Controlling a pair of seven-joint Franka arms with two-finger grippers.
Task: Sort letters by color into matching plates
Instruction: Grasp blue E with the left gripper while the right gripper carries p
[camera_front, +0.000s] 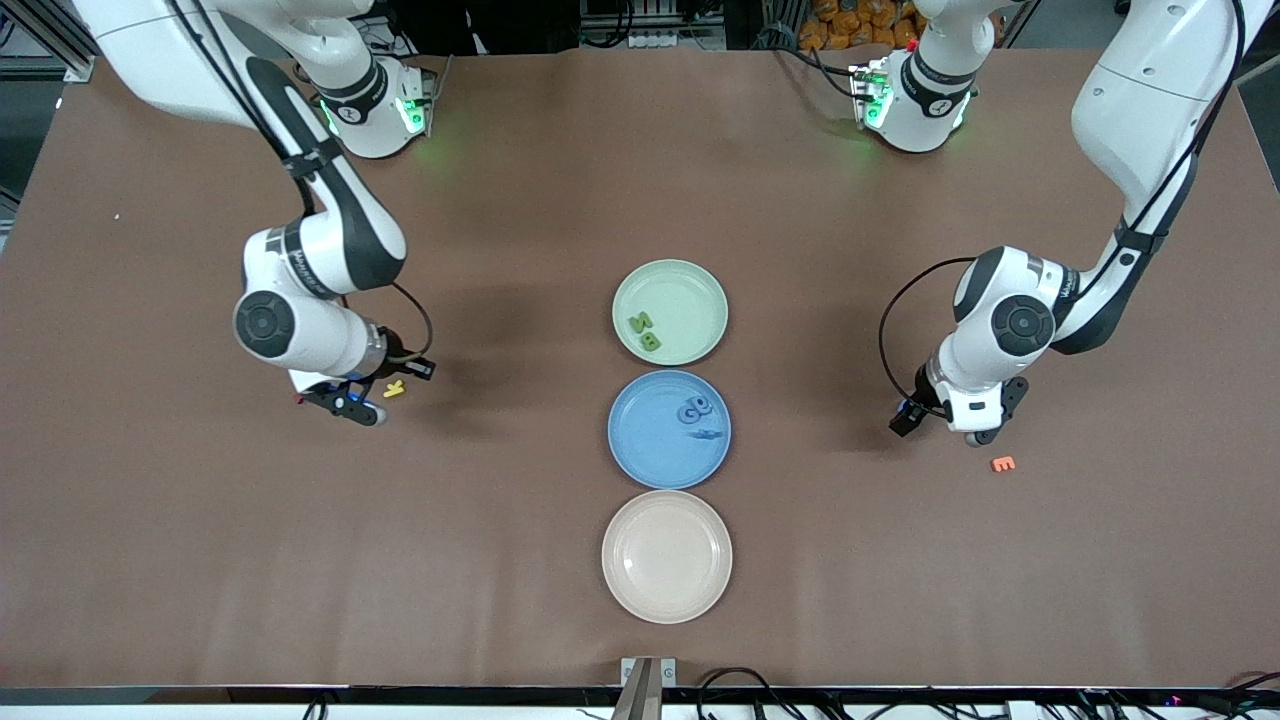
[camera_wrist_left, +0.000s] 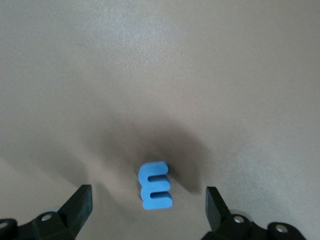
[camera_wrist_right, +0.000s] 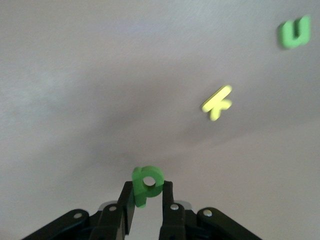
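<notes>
A blue letter E (camera_wrist_left: 155, 185) lay on the brown table (camera_front: 900, 600) directly beneath the left gripper (camera_wrist_left: 149, 202), centred between its wide-open jaws. Toward the table's other end, a green letter P (camera_wrist_right: 146, 185) was pinched by the right gripper (camera_wrist_right: 148, 202), well apart from the mint green plate (camera_front: 700, 285).

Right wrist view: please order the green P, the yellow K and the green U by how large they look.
1. Green P, held in the shut right pincer and closest to the camera, so its lead is unsure.
2. Yellow K on the table.
3. Green U, only slightly smaller-looking than the K; nearly alike.
</notes>
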